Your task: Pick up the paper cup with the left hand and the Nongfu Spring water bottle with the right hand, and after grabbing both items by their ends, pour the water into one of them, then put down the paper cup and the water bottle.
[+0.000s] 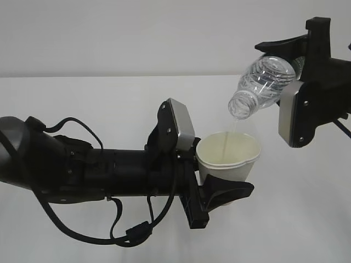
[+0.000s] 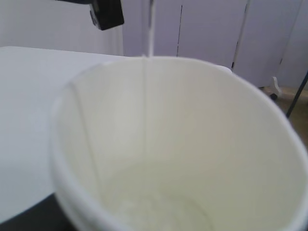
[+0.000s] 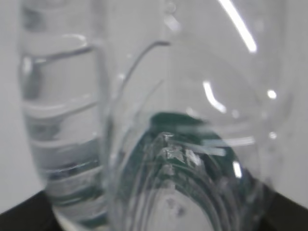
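My left gripper (image 1: 235,174) is shut on the lower part of the off-white paper cup (image 1: 227,155) and holds it upright above the table. In the left wrist view the cup's inside (image 2: 192,144) fills the frame, and a dark finger shows at the lower left corner. The clear ribbed Nongfu Spring water bottle (image 1: 264,83) is tilted, mouth down-left over the cup's rim. My right gripper (image 1: 295,61) is shut on its base end. A thin stream of water (image 1: 232,127) runs from the mouth into the cup, and water (image 2: 159,207) lies in the cup's bottom. The green label (image 3: 183,144) shows through the bottle.
The white table (image 1: 82,98) stretches under both arms, with a pale wall behind. The left arm's cables (image 1: 126,233) hang low near the front edge. White cabinet doors (image 2: 211,29) stand beyond the table in the left wrist view.
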